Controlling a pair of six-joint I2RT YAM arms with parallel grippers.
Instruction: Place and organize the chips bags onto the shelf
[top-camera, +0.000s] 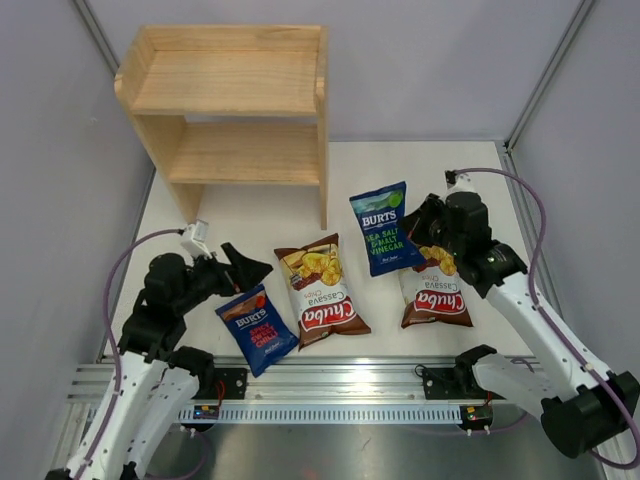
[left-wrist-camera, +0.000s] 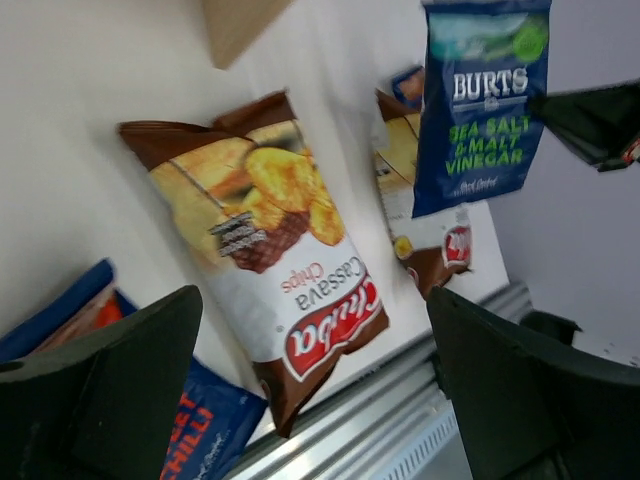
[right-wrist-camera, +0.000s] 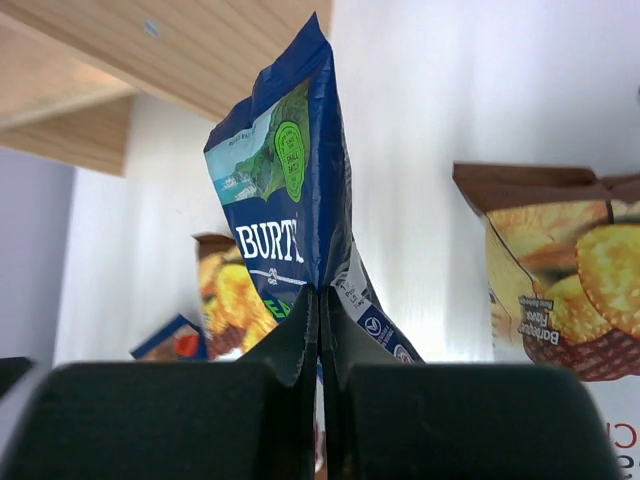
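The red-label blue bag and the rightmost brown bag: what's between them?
A second brown Chuba bag lies flat there, clearest in the top view.

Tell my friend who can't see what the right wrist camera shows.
The right gripper is shut on a blue Burts bag, holding it upright. A brown Chuba bag is at right, the wooden shelf at upper left.

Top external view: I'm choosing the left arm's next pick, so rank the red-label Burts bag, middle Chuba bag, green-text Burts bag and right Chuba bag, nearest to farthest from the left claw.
1. Red-label Burts bag, right beside the left claw, front left.
2. Middle Chuba bag, table centre.
3. Green-text Burts bag, pinched in the right claw.
4. Right Chuba bag, far right.
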